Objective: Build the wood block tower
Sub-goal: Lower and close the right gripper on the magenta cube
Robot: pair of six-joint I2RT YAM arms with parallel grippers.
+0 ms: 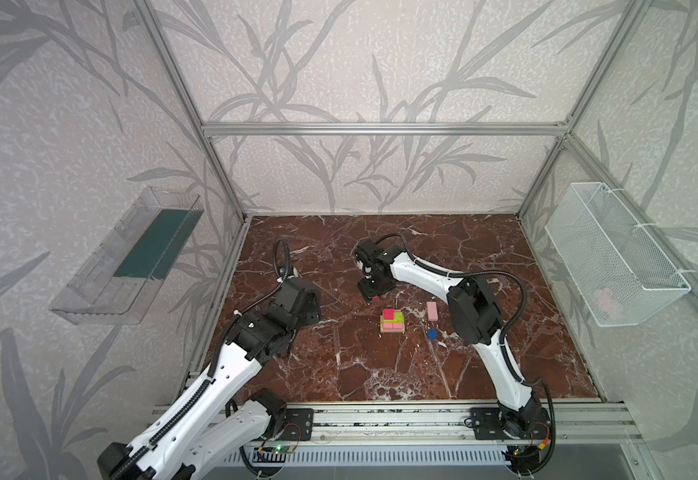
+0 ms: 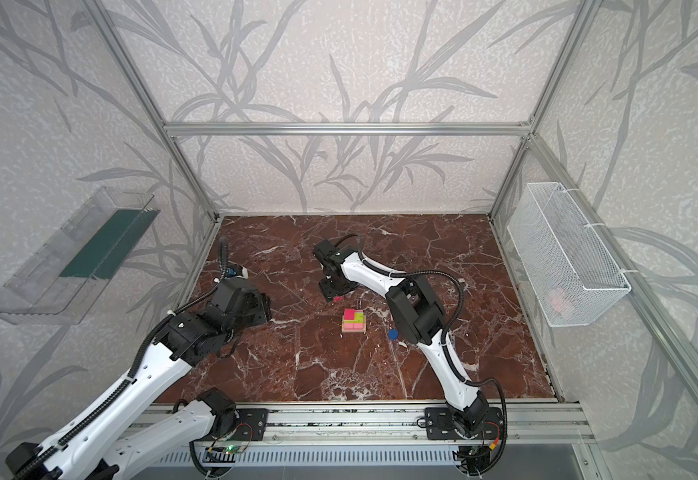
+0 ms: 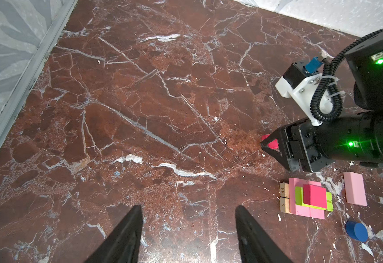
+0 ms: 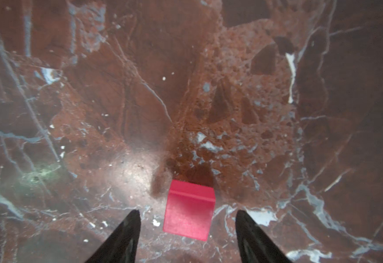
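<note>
The tower (image 1: 392, 322) (image 2: 354, 321) stands mid-table: tan bars lowest, pink bars on them, then a lime-green bar (image 3: 298, 197) and a red cube (image 3: 316, 195) on top. Just behind it a second red cube (image 4: 189, 209) (image 1: 376, 298) lies on the marble. My right gripper (image 4: 187, 211) (image 3: 268, 143) points down over that cube, open, with a gap between it and each finger. A loose pink bar (image 1: 432, 311) (image 3: 355, 189) and a blue disc (image 1: 433, 333) (image 3: 357, 231) lie right of the tower. My left gripper (image 3: 188, 207) hangs open and empty, well left of the tower.
Aluminium frame rails (image 1: 222, 266) and patterned walls close in the marble table (image 1: 380, 374). A clear plastic bin (image 1: 131, 257) hangs on the left wall, a white wire basket (image 1: 613, 253) on the right. The right arm's elbow (image 1: 476, 307) hangs just right of the loose pink bar.
</note>
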